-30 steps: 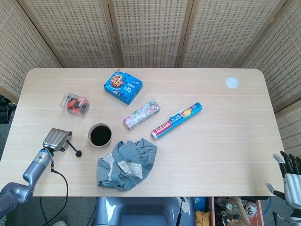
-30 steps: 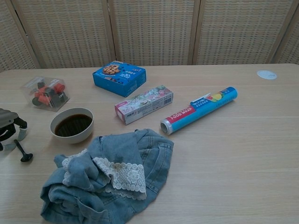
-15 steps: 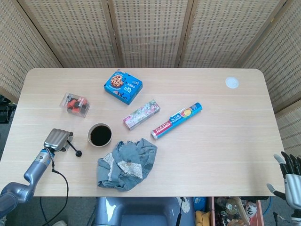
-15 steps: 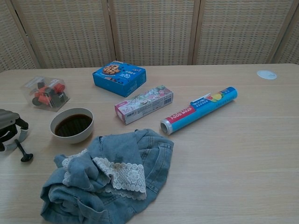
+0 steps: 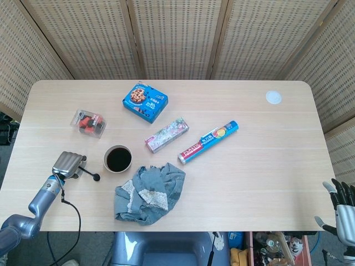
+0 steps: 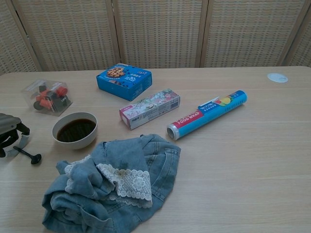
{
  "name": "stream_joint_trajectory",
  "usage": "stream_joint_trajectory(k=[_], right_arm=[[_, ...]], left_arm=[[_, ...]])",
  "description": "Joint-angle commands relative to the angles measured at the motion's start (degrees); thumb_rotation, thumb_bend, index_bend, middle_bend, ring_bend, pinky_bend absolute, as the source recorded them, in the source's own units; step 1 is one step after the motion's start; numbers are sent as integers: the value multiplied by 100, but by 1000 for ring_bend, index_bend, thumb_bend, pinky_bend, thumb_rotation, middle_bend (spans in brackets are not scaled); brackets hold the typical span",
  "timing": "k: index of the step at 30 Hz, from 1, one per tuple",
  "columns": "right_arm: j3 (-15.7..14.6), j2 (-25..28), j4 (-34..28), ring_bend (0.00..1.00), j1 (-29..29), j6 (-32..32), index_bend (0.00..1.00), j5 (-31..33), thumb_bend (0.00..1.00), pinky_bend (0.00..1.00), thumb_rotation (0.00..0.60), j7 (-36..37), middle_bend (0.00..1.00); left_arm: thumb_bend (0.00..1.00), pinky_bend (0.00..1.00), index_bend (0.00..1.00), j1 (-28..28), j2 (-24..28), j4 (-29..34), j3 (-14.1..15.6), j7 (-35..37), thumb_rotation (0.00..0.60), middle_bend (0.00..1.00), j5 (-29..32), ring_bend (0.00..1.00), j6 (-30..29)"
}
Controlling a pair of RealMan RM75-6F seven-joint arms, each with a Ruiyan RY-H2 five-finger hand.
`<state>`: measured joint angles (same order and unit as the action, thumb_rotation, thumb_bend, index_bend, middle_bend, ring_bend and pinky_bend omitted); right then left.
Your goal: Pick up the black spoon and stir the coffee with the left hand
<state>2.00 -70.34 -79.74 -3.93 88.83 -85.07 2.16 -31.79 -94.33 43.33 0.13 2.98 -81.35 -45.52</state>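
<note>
Left hand (image 5: pixel 67 164): at the table's left edge, fingers closed on the handle of the black spoon (image 5: pixel 89 174), whose bowl end points toward the coffee cup (image 5: pixel 117 158) just beside. Step: spoon gripped, not yet in the coffee. Next: lift, carry over the rim, dip. Right hand (image 5: pixel 339 209): off the table, fingers spread, idle.

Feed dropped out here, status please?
Left hand holds black spoon, bowl end near coffee cup. Right hand open, off table. Denim cloth beside cup, not blocking.
</note>
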Motion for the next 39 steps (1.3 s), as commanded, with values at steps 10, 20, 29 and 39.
stream_joint_trajectory(k=[10, 20, 29, 39], right_arm=[[-2, 0, 11, 0, -7, 9, 171, -11, 212, 0, 600, 25, 159], [-7, -3, 20, 0, -11, 8, 171, -20, 212, 0, 600, 47, 159], [-10, -1, 19, 0, -18, 40, 171, -51, 213, 0, 600, 66, 159], [-17, 9, 4, 0, -35, 94, 172, -95, 213, 0, 600, 80, 159]], left_arm=[[357, 723, 571, 10, 47, 77, -4, -2, 600, 826, 35, 710, 12], [366, 723, 572, -2, 150, 238, -31, 28, 600, 826, 53, 710, -16], [379, 723, 576, 0, 361, 479, -42, -25, 600, 826, -1, 710, -198], [384, 723, 588, -6, 793, 953, -48, -344, 600, 827, -114, 710, -516]])
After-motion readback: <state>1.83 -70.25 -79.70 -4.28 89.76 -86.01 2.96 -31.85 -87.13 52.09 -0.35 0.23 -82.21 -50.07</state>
